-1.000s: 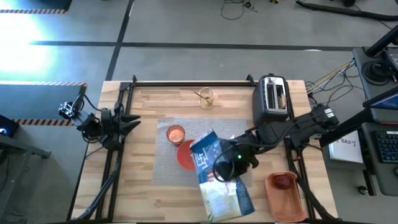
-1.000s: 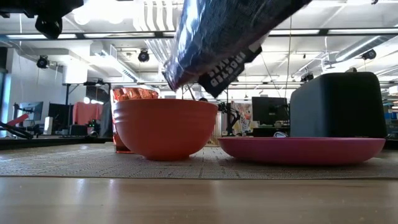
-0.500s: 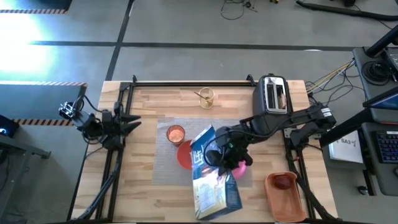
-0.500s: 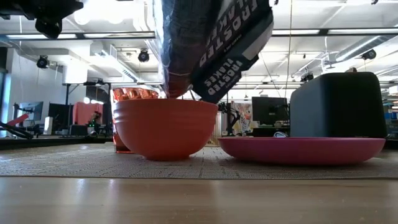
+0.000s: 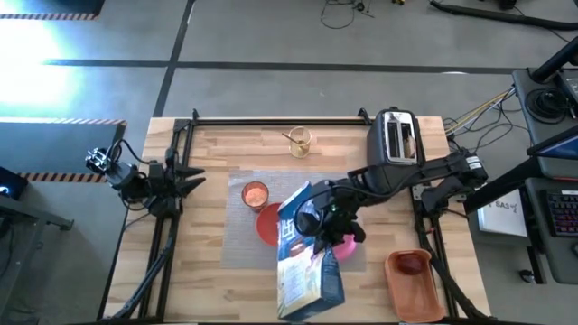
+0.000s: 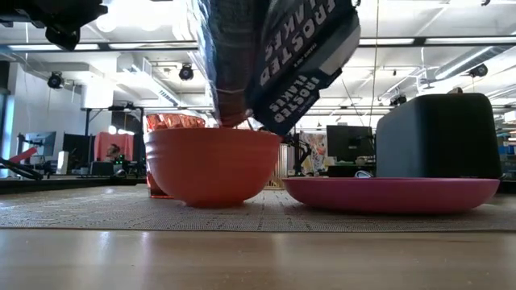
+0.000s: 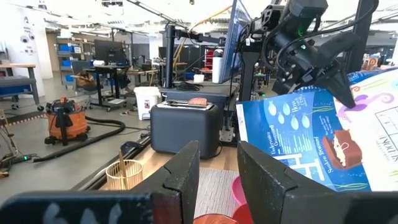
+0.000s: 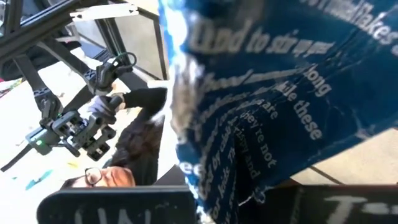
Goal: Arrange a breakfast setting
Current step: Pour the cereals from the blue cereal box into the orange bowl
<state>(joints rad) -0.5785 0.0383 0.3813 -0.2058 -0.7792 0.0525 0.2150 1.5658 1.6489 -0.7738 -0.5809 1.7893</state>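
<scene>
A blue cereal box [image 5: 307,262] hangs tilted over the orange bowl [image 6: 214,165], its lower end just above the bowl's rim. My right gripper [image 5: 325,224] is shut on it. The bowl, the orange cup [image 5: 256,193] and the pink plate [image 6: 391,193] stand on the grey placemat [image 5: 237,248]. The box hides part of the bowl and plate from above. The toast [image 5: 408,141] sticks out of the toaster [image 5: 396,140]. The red apple [image 5: 411,264] lies in the orange tray [image 5: 417,291]. My left gripper [image 7: 217,180] is open at the table's left edge. My right gripper holds the cereal box about halfway along its length, at its upper long edge [image 7: 339,93], coming from above and from the table's right. The box is lifted clear and tilted, one end down over the bowl [image 6: 234,113]. The gripper hides the fingers' exact place.
A small golden holder [image 5: 298,141] with a gold spoon stands at the far middle of the table. The toaster stands at the far right, the tray at the near right. A person shows beyond the table in the right wrist view [image 8: 118,174].
My right gripper has gone a little toward the table's far and left edges with the cereal box. The box has tipped steeper, and its lower end has come down closer to the bowl's rim.
</scene>
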